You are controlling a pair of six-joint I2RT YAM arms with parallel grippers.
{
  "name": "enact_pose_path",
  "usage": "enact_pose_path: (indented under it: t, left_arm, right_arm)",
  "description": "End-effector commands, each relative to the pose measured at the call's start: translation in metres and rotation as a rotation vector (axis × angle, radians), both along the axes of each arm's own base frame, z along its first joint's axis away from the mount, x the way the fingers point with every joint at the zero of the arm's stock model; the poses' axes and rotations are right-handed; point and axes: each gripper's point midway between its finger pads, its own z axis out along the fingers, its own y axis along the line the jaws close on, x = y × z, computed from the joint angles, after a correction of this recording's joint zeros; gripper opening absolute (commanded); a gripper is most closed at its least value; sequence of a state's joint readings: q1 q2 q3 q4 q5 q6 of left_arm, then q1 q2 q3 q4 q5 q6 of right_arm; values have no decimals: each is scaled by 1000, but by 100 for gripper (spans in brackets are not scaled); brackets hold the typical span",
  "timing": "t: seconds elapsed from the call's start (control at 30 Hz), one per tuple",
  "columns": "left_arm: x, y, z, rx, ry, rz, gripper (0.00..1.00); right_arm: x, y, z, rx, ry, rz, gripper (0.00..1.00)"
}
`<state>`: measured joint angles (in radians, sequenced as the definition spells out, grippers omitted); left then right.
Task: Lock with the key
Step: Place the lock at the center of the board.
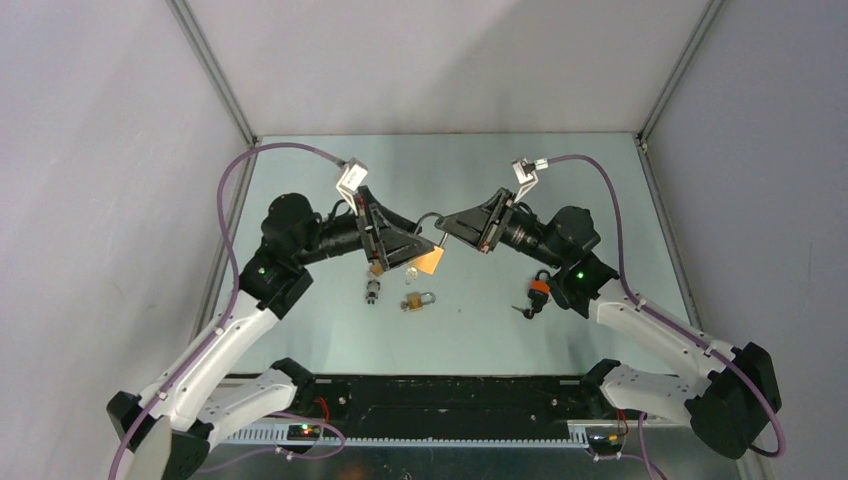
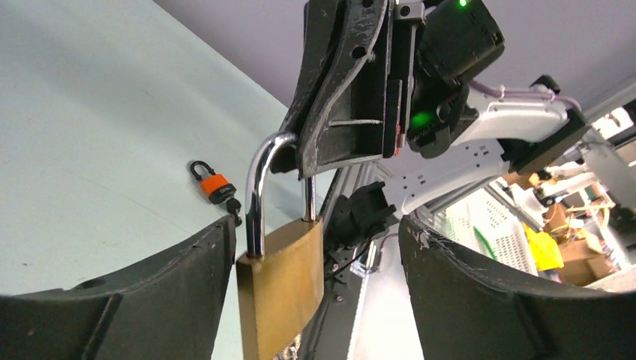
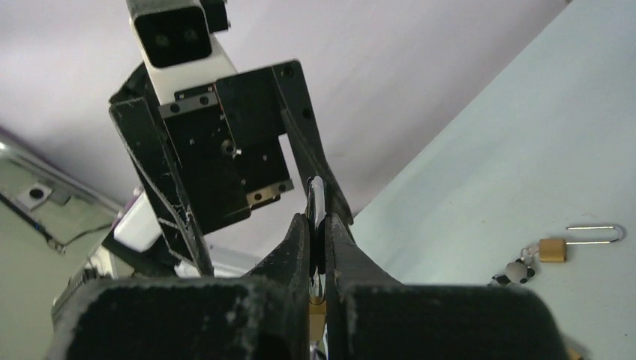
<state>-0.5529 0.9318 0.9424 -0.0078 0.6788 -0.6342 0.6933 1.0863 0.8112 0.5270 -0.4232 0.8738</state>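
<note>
Brass padlock (image 2: 281, 289) hangs clear above the surface (image 2: 90, 112), its shackle (image 2: 259, 187) clamped in the right gripper (image 3: 315, 225). Left gripper (image 2: 316, 225) gapes, lock body between its fingers (contact unclear). Step, I judge: passing the lock to the left gripper. Next calls for finding the key.

Setting: robotics lab test cell.
Enclosure: grey panel walls (image 1: 100, 150), aluminium frame posts (image 1: 213, 72).
Background: cluttered shelving (image 2: 517, 225) beyond the cell.
</note>
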Motion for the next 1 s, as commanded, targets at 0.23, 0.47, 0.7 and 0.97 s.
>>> enact_pose_path:
  t: [0.23, 0.47, 0.7, 0.97]
  left_arm:
    - [-22, 1, -22, 88, -68, -148, 79]
    - [-21, -5, -46, 112, 29, -177, 67]
    - [-27, -8, -45, 108, 43, -217, 47]
    - [-39, -8, -35, 83, -1, -273, 24]
  right_arm:
    - [-43, -7, 67, 93, -272, 145, 0]
    - [-45, -7, 68, 92, -302, 151, 0]
    - [-42, -5, 68, 95, -304, 146, 0]
    - [-39, -4, 67, 103, -284, 146, 0]
